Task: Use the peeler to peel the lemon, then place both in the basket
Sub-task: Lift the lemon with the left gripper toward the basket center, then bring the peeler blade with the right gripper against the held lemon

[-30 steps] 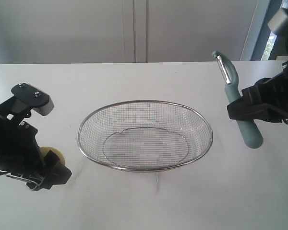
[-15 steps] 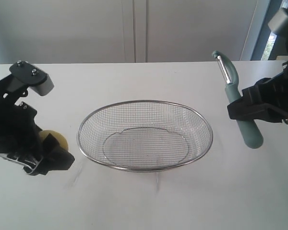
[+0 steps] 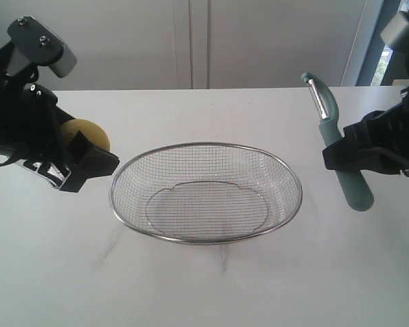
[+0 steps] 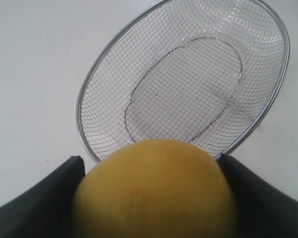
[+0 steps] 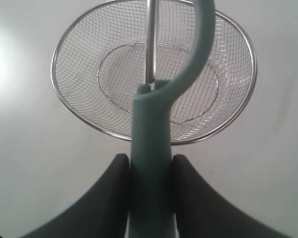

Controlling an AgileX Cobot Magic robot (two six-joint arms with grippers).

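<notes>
Gripping a small, round, smooth yellow lemon (image 3: 87,131) in the left gripper (image 3: 88,146), black fingers closed snugly on two opposite sides, skin whole as far as the left wrist view shows. Hangs just beside the left rim of the large oval silver wire-mesh basket (image 3: 204,144), outside it and, judging by the faint shadow on the white table (image 3: 204,293), lifted clear of the surface. Clamps the slim peeler with pale teal-green handle and curved metal blade head (image 3: 330,119) in the right gripper (image 3: 342,155), fingers narrowed onto the middle of the handle, across the basket from the fruit. Shows only bare mesh inside the basket.

Leaves lemon and peeler well apart, basket between: fruit off to the left of the tool. Runs the peeler's long axis from the handle butt, nearer the exterior camera, up to the blade head, farther off and leaning slightly toward the basket; in the right wrist view, pokes the blade out past the fingers over the mesh. Points the blade, then, not at the fruit. Calls, most likely, for drawing both arms inward above the basket and turning the blade toward the lemon's exposed face before any stroke. Puts neither arm clearly nearer that meeting place. Risks the round fruit slipping under blade pressure.
</notes>
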